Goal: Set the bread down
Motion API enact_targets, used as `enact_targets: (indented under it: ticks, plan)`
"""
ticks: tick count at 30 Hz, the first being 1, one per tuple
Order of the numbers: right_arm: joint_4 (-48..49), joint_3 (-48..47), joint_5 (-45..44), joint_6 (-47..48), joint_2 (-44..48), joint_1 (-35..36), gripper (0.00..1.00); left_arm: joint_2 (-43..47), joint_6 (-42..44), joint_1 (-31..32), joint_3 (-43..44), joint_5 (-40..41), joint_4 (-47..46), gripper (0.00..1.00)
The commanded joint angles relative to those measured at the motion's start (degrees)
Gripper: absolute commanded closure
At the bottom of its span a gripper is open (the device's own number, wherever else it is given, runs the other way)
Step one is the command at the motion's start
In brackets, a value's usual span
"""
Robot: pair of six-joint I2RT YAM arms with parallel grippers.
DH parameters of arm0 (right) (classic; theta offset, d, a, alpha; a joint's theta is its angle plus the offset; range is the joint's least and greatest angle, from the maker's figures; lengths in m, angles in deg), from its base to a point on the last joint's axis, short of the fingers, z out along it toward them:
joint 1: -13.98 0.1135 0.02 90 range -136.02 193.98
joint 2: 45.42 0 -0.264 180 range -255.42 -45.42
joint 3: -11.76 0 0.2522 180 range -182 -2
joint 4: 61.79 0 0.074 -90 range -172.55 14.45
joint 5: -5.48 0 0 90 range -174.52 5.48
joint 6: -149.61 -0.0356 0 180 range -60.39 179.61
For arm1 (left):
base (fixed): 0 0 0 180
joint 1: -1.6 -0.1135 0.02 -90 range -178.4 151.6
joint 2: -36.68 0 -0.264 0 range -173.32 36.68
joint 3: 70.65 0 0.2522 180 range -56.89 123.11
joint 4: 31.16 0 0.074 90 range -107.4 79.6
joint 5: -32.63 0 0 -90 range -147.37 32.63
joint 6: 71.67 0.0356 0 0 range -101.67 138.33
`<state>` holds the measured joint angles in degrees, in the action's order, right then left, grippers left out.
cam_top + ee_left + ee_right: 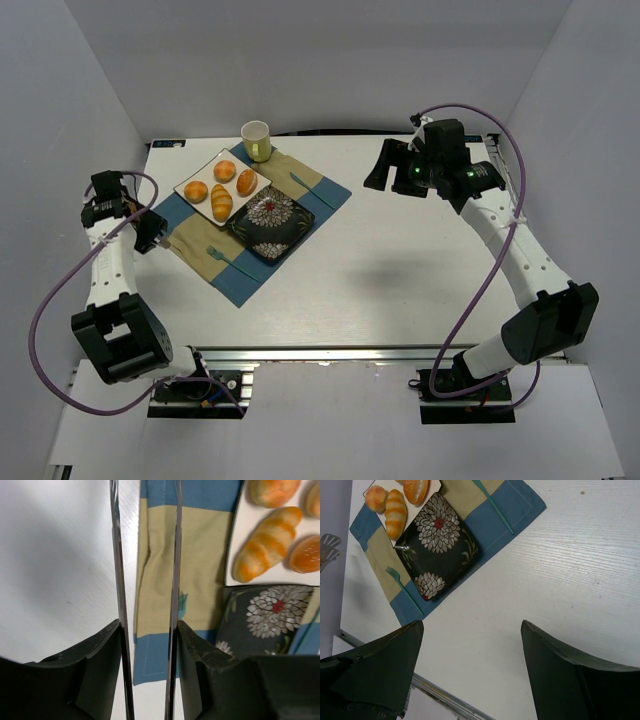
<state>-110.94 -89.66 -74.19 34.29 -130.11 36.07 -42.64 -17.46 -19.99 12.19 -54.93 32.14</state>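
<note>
Several golden bread rolls (222, 203) lie on a white square plate (264, 184) at the back left. Beside it, an empty dark floral plate (270, 222) rests on the blue and tan placemat (318, 185). My left gripper (150, 233) hovers over the mat's left edge, shut on thin metal tongs (116, 555). The two tong blades stand apart and point toward the mat, with nothing between them. In the left wrist view the long roll (265, 542) and floral plate (265, 615) lie to the right of the blades. My right gripper (385, 165) hangs open above the back right.
A pale green cup (257, 140) stands behind the white plate. A teal fork and a teal knife lie on the mat, one near its front edge (222, 258) and one at its right (300, 183). White walls enclose the table on three sides.
</note>
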Motion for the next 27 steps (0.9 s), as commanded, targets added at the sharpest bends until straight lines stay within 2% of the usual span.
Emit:
enact_targets:
  ticks: [1, 3, 10, 18, 27]
  plan:
    - [2.35, -0.58, 0.66, -0.43, 2.77, -0.29, 0.15, 1.38, -0.16, 1.10, 4.83, -4.27, 0.12, 0.46]
    - [2.44, -0.50, 0.66, -0.52, 3.12, -0.29, 0.15, -0.12, 0.81, 3.46, 9.81, -4.28, 0.38, 0.47]
    - [2.26, -0.85, 0.04, -0.34, 3.65, -0.20, 0.15, -13.47, 8.71, 12.35, 26.43, -4.11, 5.56, 0.48]
    - [1.30, -1.82, -1.36, 0.80, 3.91, -0.29, 0.15, -23.14, 10.56, 14.55, 29.97, -6.66, 6.01, 0.47]
    - [0.59, -1.99, -2.77, 1.94, 4.09, -0.38, 0.15, -28.16, 11.80, 15.26, 37.26, -0.51, 10.14, 0.45]
